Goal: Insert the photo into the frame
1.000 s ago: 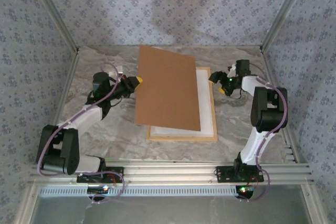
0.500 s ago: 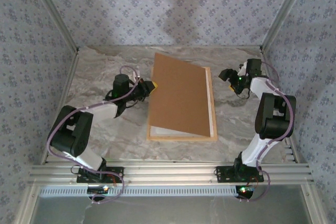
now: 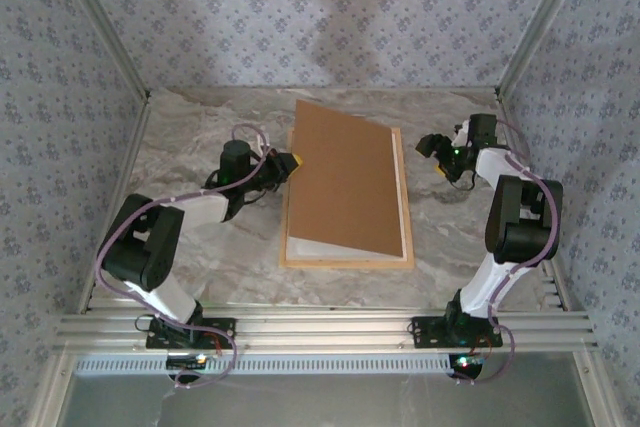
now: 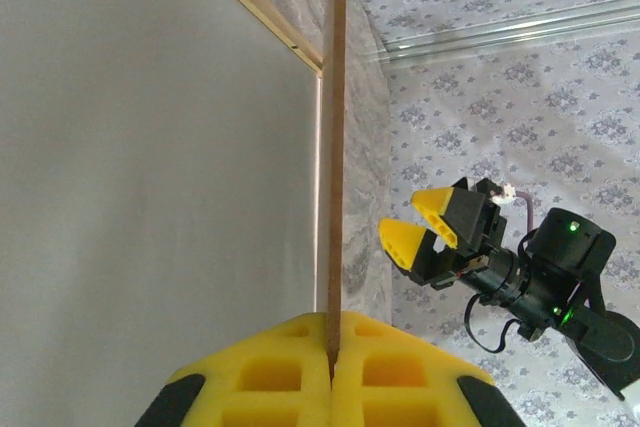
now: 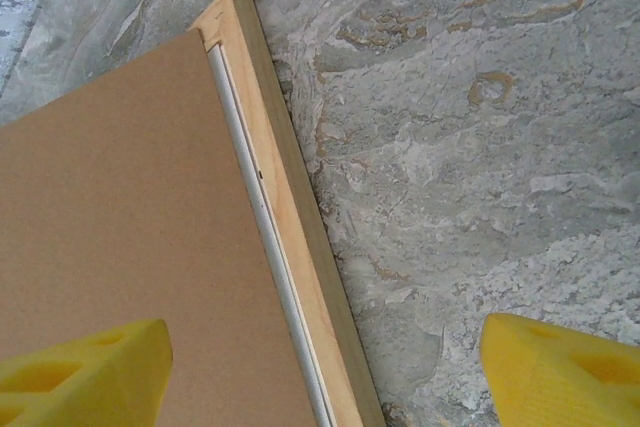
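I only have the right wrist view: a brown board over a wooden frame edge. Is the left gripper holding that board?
Observer: Yes. In the left wrist view the left gripper is shut on the thin edge of the backing board.
Operator: Is the board lying flat?
Observer: No. From above it is tilted, with its left edge raised and its right edge down along the right rail of the frame.
Operator: What's under it?
Observer: A white surface shows inside the frame at the near left corner.
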Action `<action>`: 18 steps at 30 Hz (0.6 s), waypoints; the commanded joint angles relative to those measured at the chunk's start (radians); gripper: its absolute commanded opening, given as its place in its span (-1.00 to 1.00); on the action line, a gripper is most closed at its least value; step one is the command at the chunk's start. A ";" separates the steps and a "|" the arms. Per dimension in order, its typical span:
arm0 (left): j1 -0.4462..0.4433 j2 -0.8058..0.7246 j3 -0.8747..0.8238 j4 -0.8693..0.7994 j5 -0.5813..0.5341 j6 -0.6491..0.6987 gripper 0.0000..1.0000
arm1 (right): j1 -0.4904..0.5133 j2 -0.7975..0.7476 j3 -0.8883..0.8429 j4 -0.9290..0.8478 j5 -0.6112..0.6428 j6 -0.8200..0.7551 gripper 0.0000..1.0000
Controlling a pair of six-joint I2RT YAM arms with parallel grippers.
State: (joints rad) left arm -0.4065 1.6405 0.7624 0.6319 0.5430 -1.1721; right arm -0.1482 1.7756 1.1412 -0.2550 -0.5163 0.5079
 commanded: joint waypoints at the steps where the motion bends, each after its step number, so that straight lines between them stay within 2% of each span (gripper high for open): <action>1: -0.008 -0.002 0.037 0.079 0.041 -0.011 -1.00 | -0.005 0.018 -0.008 -0.010 -0.017 -0.016 0.65; 18: -0.018 -0.008 0.017 0.083 0.039 -0.014 -1.00 | -0.004 0.028 -0.002 -0.015 -0.011 -0.017 0.64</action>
State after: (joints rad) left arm -0.4194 1.6459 0.7624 0.6315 0.5503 -1.1725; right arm -0.1482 1.7897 1.1412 -0.2550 -0.5163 0.5079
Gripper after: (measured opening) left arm 0.065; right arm 0.822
